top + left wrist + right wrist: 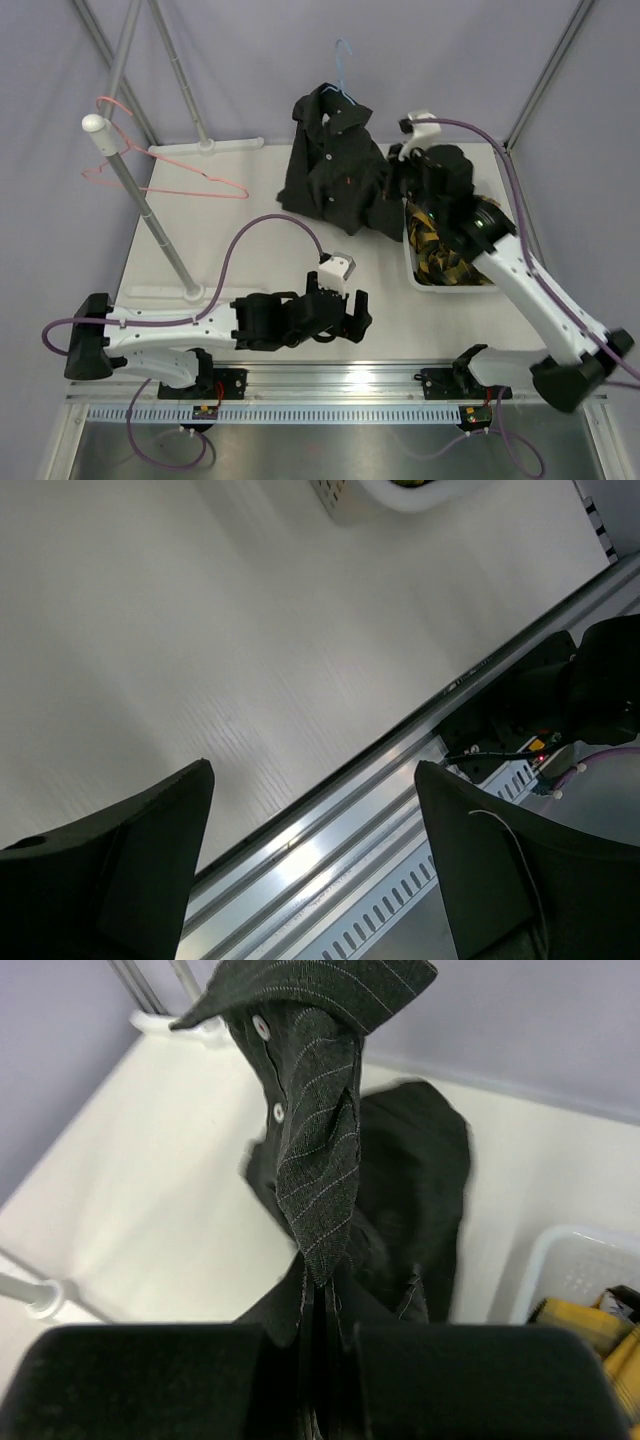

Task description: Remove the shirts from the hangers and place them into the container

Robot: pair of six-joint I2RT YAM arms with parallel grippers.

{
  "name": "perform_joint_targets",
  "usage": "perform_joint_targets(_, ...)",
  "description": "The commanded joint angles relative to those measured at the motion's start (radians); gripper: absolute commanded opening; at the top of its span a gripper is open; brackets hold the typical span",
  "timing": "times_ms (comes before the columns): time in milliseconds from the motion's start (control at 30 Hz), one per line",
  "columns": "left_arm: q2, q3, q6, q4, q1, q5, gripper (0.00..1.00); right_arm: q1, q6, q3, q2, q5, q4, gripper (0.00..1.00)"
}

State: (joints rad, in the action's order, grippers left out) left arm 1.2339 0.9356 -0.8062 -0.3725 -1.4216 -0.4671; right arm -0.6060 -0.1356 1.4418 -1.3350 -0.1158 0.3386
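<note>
Two shirts, and only one left to move. Top view: my right fingers (392, 182) are clenched on a fold of the black shirt (325, 165); it is bunched at the far middle of the counter (250, 205), and the hook of the light blue hanger (345, 78) pokes out past the collar, so I judge the hanger not yet out. The shirt mass lies to the left of those fingers; the container (450, 289) lies just beside them on the near side, with the plaid shirt (445, 255) already in it. My left fingers (345, 312) are released, holding nothing, well apart from the shirt near my bases; the right arm is clearly the nearer one. The pink hangers (160, 170) are off by the rail pole (140, 195).

Left wrist view: left fingers (315, 870) spread wide over bare counter (200, 630); only a corner of the container (345, 500) shows at the top edge; no shirt in sight.

Right wrist view: right fingers (325, 1360) pinch the black shirt (320, 1160); its buttoned front runs straight up and away from the tips, so the long axis is in line with them. The container (560, 1260) sits low right with the plaid shirt (600, 1335) showing. I judge the carry is a short swing to that side.
</note>
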Motion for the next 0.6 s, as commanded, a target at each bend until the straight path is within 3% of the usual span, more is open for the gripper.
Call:
perform_joint_targets(0, -0.066, 0.124, 0.123, -0.057, 0.030, -0.096, 0.87, -0.009, -0.025, -0.102, 0.249, -0.023, 0.109, 0.00)
perform_joint_targets(200, -0.073, 0.348, 0.292, -0.129, 0.085, -0.117, 0.87, -0.006, -0.033, -0.152, 0.480, 0.103, 0.354, 0.00)
perform_joint_targets(567, -0.105, 0.508, 0.453, -0.063, 0.107, -0.243, 0.89, -0.009, -0.110, -0.431, 0.743, 0.408, 0.398, 0.00)
